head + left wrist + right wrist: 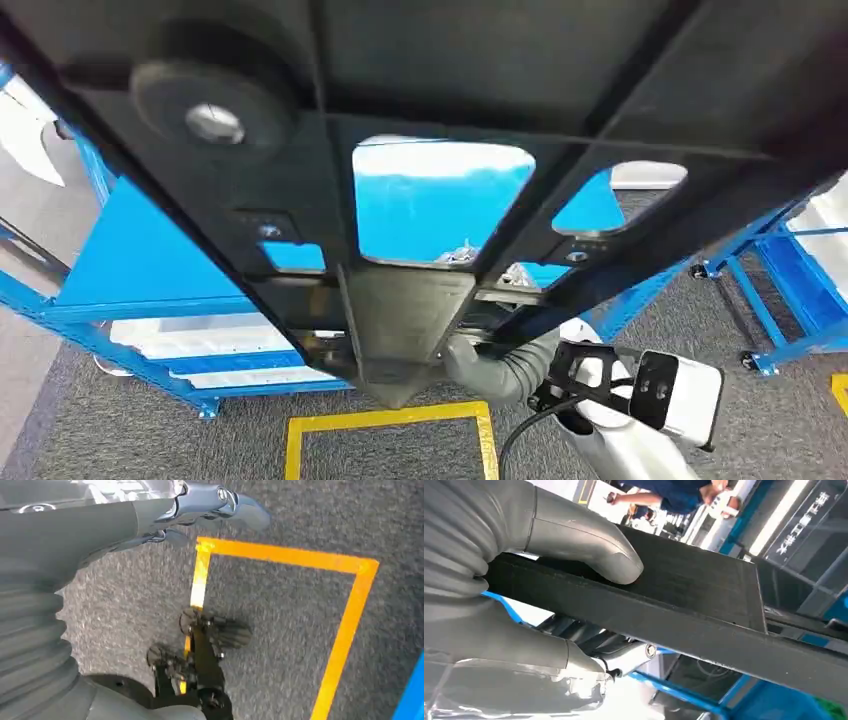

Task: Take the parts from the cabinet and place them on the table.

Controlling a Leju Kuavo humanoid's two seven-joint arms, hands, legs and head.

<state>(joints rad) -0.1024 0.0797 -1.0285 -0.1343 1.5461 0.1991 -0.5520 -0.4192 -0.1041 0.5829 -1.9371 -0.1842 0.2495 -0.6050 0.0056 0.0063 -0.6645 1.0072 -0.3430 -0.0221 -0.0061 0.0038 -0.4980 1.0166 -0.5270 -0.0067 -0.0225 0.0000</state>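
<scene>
A large black panel spans nearly the whole head view, held up close in front of the camera. Its long axis runs from the top of the view down toward the lower middle, and its flat face is turned toward the camera, ribbed and pierced by rounded cut-outs; a round boss with a silver centre sits near its upper left corner. Through the cut-outs and beneath the panel shows a blue shelving rack with white pieces on its lower shelves, standing on grey carpet. A second blue frame on casters stands to the right.

On the carpet, yellow tape marks out a square just below the panel's lower edge; the left wrist view looks down on the same tape.

The right hand grips the panel: its thick grey thumb presses flat on one face while the fingers wrap under the opposite face, the panel's edge passing between them. In the head view that grip lies at the panel's lower middle edge, above the right wrist.

The left hand hangs over the carpet, holding nothing, its fingers loosely extended.

In the right wrist view, a person in a dark blue top stands beyond the panel.
</scene>
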